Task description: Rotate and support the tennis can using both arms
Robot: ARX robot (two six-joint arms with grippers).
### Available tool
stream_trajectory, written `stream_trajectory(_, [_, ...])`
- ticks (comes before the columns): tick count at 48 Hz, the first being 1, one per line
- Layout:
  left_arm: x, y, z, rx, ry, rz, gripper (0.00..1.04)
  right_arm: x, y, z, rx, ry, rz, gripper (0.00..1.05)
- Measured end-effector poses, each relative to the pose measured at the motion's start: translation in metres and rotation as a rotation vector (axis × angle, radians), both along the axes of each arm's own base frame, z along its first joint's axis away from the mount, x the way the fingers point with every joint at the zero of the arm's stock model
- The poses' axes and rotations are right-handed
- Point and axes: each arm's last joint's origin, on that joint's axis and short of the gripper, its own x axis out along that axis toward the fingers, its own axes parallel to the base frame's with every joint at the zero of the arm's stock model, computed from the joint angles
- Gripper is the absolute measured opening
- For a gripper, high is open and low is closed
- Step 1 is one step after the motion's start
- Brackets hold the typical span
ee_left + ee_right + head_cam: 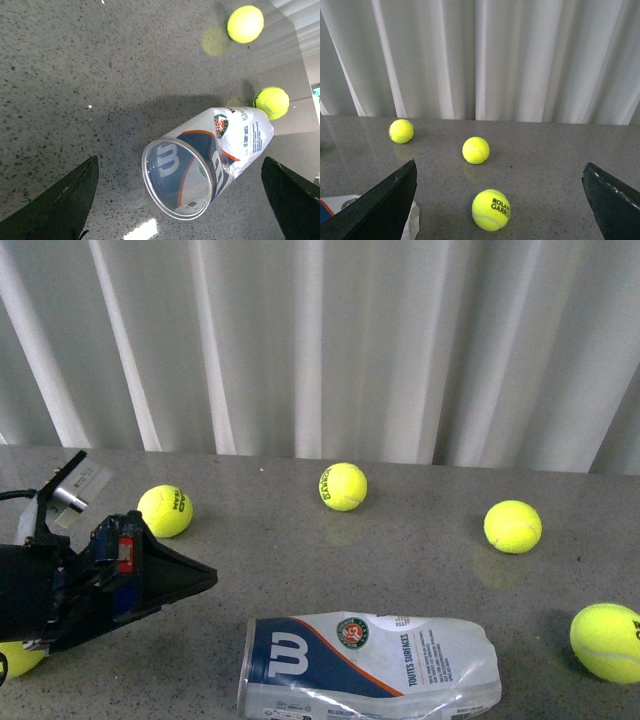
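The tennis can (370, 665) lies on its side at the table's near edge, with the navy Wilson end to the left and the crumpled clear end to the right. My left gripper (195, 578) hovers open just left of it, apart from it. In the left wrist view the can (225, 145) points its open round mouth at the camera, between the spread fingers (65, 200). My right gripper (499, 165) is open over bare table with a ball lying ahead. The can's crumpled end (347, 202) and part of its printed label show beside its finger (385, 205).
Several yellow-green tennis balls lie about the grey table (420, 560): one back left (165, 510), one back centre (343, 486), one right (512, 526), one far right (606, 642). Another (20, 658) peeks from under the left arm. White curtains (320, 340) hang behind.
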Motion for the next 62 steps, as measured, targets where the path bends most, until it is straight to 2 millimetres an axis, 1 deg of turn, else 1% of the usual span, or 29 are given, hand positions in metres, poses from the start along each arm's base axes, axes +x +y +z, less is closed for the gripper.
stream_trajectory(15, [-0.002,-0.023,-0.006,-0.034,0.017,-0.063,0.98,0.000,0.000,0.000,0.000,0.000,0.000,0.98])
stream_trajectory(30, [-0.011,-0.046,-0.011,-0.059,0.041,-0.130,0.98,0.000,0.000,0.000,0.000,0.000,0.000,0.98])
stream_trajectory(36, [-0.011,-0.054,-0.018,-0.055,0.064,-0.132,0.98,0.000,0.000,0.000,0.000,0.000,0.000,0.98])
stream_trajectory(42, [-0.005,-0.063,-0.029,-0.047,0.084,-0.126,0.98,0.000,0.000,0.000,0.000,0.000,0.000,0.98])
stream_trajectory(49, [0.003,-0.070,-0.035,-0.058,0.082,-0.106,0.98,0.000,0.000,0.000,0.000,0.000,0.000,0.98])
stream_trajectory(57, [0.012,-0.075,-0.032,-0.134,0.088,-0.066,0.98,0.000,0.000,0.000,0.000,0.000,0.000,0.98])
stream_trajectory(59, [0.013,-0.075,-0.030,-0.148,0.089,-0.060,0.92,0.000,0.000,0.000,0.000,0.000,0.000,0.98])
stream_trajectory(61, [0.013,-0.076,-0.029,-0.164,0.100,-0.057,0.81,0.000,0.000,0.000,0.000,0.000,0.000,0.98])
stream_trajectory(62, [0.013,-0.076,-0.028,-0.169,0.106,-0.055,0.78,0.000,0.000,0.000,0.000,0.000,0.000,0.98])
